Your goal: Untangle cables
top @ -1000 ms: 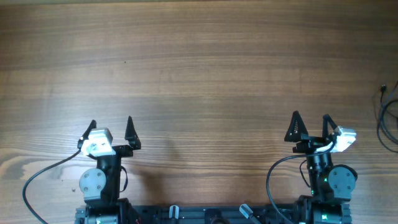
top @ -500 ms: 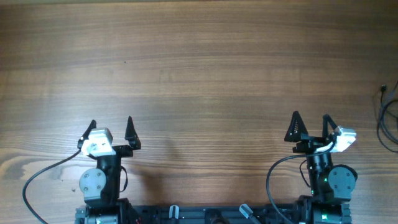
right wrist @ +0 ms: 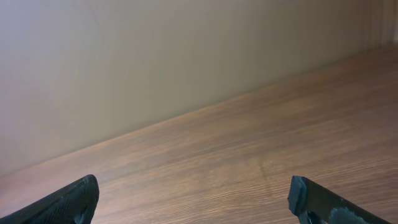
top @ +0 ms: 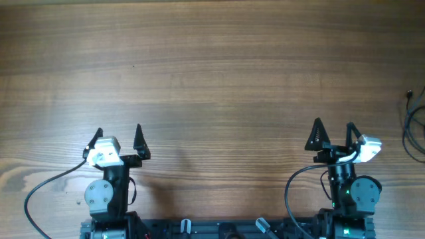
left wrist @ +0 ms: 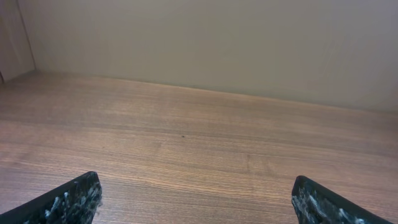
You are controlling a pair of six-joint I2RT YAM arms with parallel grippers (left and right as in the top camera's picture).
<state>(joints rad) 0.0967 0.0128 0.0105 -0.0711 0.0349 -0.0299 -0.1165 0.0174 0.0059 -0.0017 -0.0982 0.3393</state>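
The cables (top: 414, 126) are thin black wires in loose loops at the far right edge of the table in the overhead view, partly cut off by the frame. They do not show in either wrist view. My left gripper (top: 118, 135) is open and empty near the front left, far from the cables; its black fingertips frame bare wood in the left wrist view (left wrist: 196, 196). My right gripper (top: 333, 131) is open and empty near the front right, well to the left of the cables; the right wrist view (right wrist: 193, 196) shows only bare wood between its fingers.
The wooden table (top: 212, 73) spreads out ahead of both arms. A plain wall (left wrist: 217, 43) rises behind its far edge. Thick black arm cables (top: 40, 189) curl beside the arm bases at the front.
Nothing has moved.
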